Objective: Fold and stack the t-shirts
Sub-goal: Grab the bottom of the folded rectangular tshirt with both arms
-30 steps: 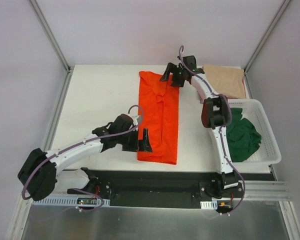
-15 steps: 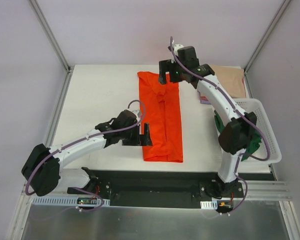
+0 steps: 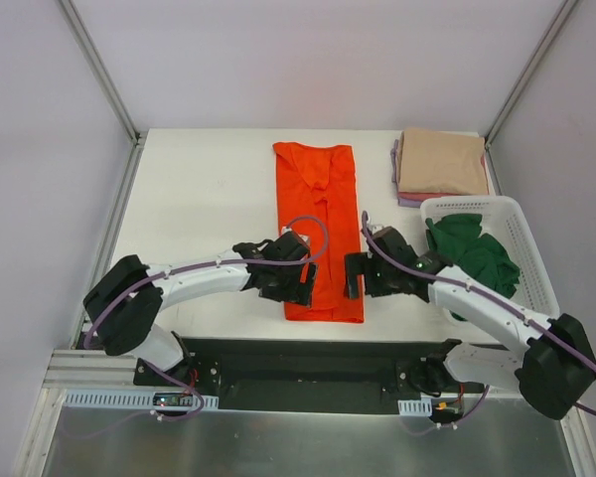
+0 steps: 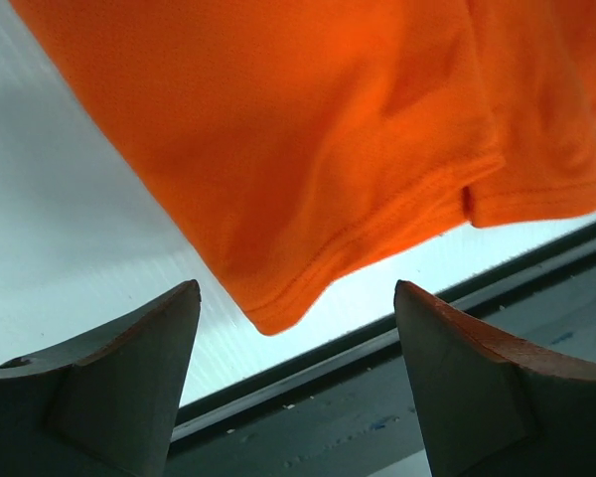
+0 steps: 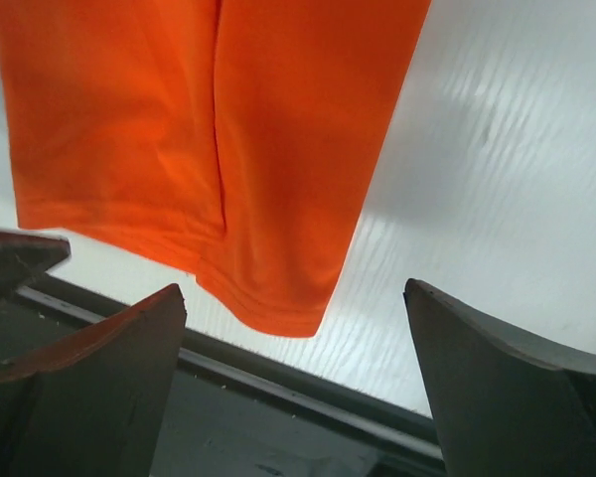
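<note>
The white table [image 3: 199,199] carries an orange t-shirt [image 3: 323,214] folded lengthwise into a long narrow strip, its collar end toward the far edge and its hem close to the near edge. Everything else sits around that strip. The left arm [image 3: 194,281] reaches in low from the strip's left side and the right arm [image 3: 487,308] from its right, both meeting at the hem end. To the right of the strip, well apart from it, stands a white slatted basket [image 3: 532,260] with a dark green t-shirt [image 3: 477,258] bunched inside. Beyond the basket, level with the strip's collar end, a folded beige t-shirt [image 3: 439,161] lies on top of a small stack, with pink and lilac edges [image 3: 398,171] showing under it. The left gripper [image 3: 300,288] lies over the strip's near left corner; its wrist camera shows the fingers spread wide with the orange hem corner [image 4: 308,129] between and beyond them, nothing clamped. The right gripper [image 3: 353,275] sits just beside the strip's near right edge, its fingers likewise held wide apart, the folded hem [image 5: 179,119] and bare table visible past them. Whether either gripper's fingertips touch the cloth cannot be told.
</note>
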Available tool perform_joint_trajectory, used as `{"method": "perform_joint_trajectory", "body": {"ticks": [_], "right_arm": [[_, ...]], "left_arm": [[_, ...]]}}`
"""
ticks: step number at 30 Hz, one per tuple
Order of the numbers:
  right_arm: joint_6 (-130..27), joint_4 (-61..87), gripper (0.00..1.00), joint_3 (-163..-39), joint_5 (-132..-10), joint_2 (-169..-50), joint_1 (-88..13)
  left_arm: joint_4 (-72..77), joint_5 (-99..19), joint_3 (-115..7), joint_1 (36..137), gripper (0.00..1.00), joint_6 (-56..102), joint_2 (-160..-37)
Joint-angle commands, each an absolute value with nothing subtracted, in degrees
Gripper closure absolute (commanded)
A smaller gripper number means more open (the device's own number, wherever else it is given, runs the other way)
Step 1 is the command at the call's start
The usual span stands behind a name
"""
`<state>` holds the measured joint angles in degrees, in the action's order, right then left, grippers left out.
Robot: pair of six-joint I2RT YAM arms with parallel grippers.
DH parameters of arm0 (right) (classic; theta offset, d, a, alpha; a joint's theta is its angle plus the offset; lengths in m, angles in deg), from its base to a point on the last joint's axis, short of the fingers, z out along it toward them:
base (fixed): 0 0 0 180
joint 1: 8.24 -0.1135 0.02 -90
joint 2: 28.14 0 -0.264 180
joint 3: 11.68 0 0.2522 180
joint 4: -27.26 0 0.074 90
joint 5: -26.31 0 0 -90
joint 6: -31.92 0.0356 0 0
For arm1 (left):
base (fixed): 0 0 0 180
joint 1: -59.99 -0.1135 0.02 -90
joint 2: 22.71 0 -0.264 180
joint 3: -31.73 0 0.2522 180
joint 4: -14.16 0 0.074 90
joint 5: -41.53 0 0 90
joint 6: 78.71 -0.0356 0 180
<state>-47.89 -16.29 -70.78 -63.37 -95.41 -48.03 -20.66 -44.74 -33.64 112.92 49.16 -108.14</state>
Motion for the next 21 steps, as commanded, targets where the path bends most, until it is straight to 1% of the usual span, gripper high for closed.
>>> {"method": "perform_joint_trajectory", "body": {"ticks": [1,3,5,8,10,11,12,13,17,20,21], "right_arm": [[-35.34,-8.76,0.09,-62.11,-69.04,-91.25,-50.51],[-33.05,-5.77,0.16,-58.94,-70.19,-90.72,-51.39],[-31.29,-3.13,0.21,-56.91,-70.37,-90.55,-52.00],[-29.17,-1.01,0.31,-55.24,-70.54,-91.24,-52.88],[-28.82,-1.09,0.36,-54.80,-70.46,-91.69,-53.41],[-28.47,-1.53,0.41,-54.62,-69.93,-91.95,-53.50],[-28.64,-2.14,0.47,-54.62,-69.75,-92.30,-53.59],[-28.64,-3.19,0.50,-54.71,-69.23,-92.65,-53.67],[-28.03,-7.94,0.67,-54.45,-66.42,-93.27,-53.76],[-27.68,-9.61,0.77,-53.65,-65.01,-93.27,-53.76],[-27.59,-9.97,0.81,-53.39,-64.83,-93.36,-53.85]], "left_arm": [[-24.29,-48.12,-36.25,113.96,0.23,47.68,-111.21],[-24.29,-49.51,-36.43,114.92,0.26,47.33,-112.09],[-24.38,-49.35,-36.95,115.80,0.37,46.98,-113.41],[-25.17,-49.96,-37.66,116.95,0.42,47.15,-114.82],[-25.35,-50.84,-37.66,117.03,0.50,47.85,-115.17],[-25.78,-51.54,-37.40,117.04,0.53,48.38,-115.17],[-26.14,-52.68,-37.48,117.12,0.59,48.64,-115.17],[-26.66,-53.38,-37.40,117.04,0.63,49.34,-115.00],[-28.16,-56.20,-36.17,117.04,0.77,51.63,-113.24],[-28.60,-57.08,-33.80,117.04,0.95,53.47,-110.09],[-28.78,-56.91,-32.75,117.04,0.96,53.74,-109.29]]}}
